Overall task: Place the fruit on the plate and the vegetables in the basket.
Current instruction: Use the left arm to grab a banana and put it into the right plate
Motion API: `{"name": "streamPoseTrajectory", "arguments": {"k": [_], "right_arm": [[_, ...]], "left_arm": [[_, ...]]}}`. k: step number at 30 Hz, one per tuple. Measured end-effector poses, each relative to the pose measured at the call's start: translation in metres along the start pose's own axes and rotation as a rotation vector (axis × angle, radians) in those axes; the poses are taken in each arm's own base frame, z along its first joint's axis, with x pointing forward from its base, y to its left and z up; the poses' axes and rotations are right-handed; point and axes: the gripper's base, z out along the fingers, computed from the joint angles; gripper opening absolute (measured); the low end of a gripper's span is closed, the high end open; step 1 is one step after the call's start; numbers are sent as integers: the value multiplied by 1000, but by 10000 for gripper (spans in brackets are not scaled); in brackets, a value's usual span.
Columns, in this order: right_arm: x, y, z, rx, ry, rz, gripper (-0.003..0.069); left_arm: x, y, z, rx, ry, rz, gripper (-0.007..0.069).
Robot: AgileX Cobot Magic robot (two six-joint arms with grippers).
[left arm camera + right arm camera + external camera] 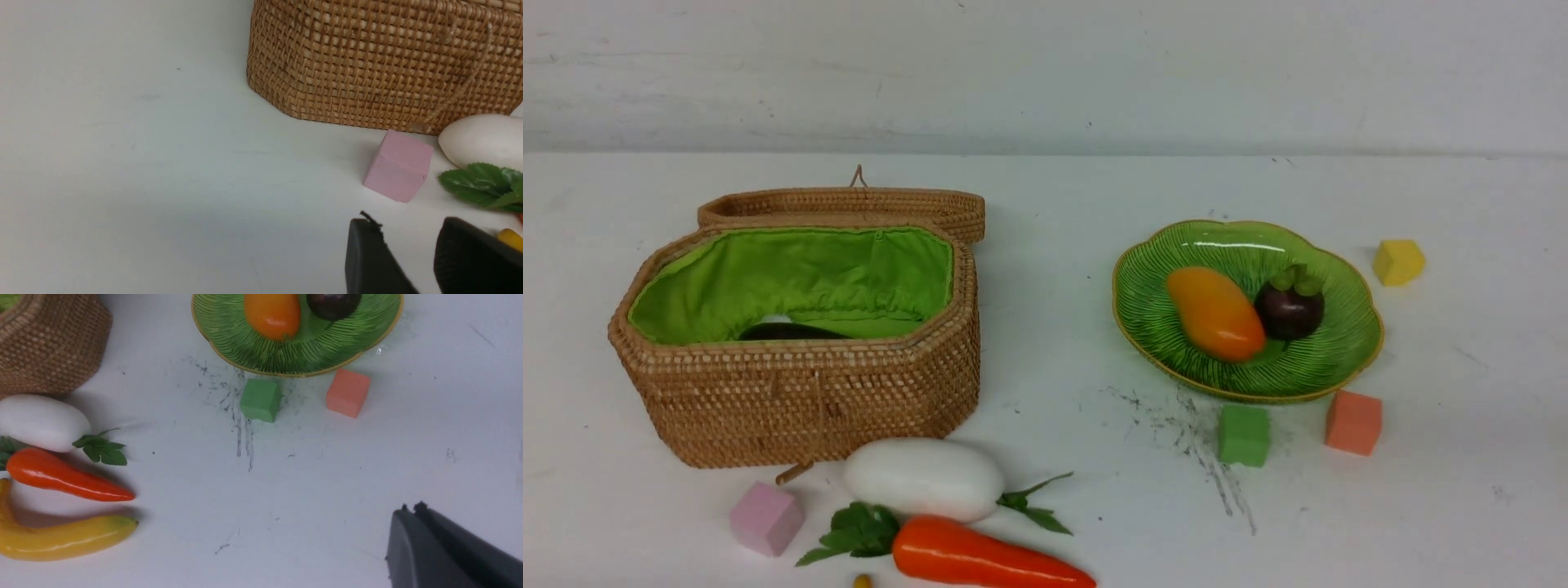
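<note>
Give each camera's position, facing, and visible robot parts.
Front view: between the arms, facing forward at the open basket and plate; no robot part shows.
Left wrist view: low, facing the basket's wall and pink cube; the open left end effector shows.
Right wrist view: raised, angled down toward the plate, green cube and carrot; the shut right end effector shows.
Front and right wrist views share the plate, green cube and carrot.

You have the glossy green scalloped plate [1160, 327] at three o'clock, holding orange-yellow mango [1215, 314] and purple mangosteen [1289, 306]; open tan woven basket [800, 400] at nine, dark eggplant [788, 331] inside; white oval vegetable [923, 478], orange carrot [980, 557], yellow banana [61, 539] at six.
</note>
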Motion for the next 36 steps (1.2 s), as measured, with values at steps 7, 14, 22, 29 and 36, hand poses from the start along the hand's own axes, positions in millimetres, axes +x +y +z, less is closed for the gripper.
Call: {"name": "streamPoseTrajectory", "arguments": {"k": [7,14,22,29,36], "right_arm": [[51,0,3,-27,16,32,-8],[66,-7,6,32,-22,-4,-6],[103,-27,19,197,-411,11,-3],[165,-39,52,255,-502,-36,1],[181,-43,66,263,-440,-33,6]], "left_arm": [[0,0,0,0,0,0,239],[0,0,0,0,0,0,239],[0,0,0,0,0,0,239],[0,0,0,0,0,0,239],[0,0,0,-1,2,0,239]]}}
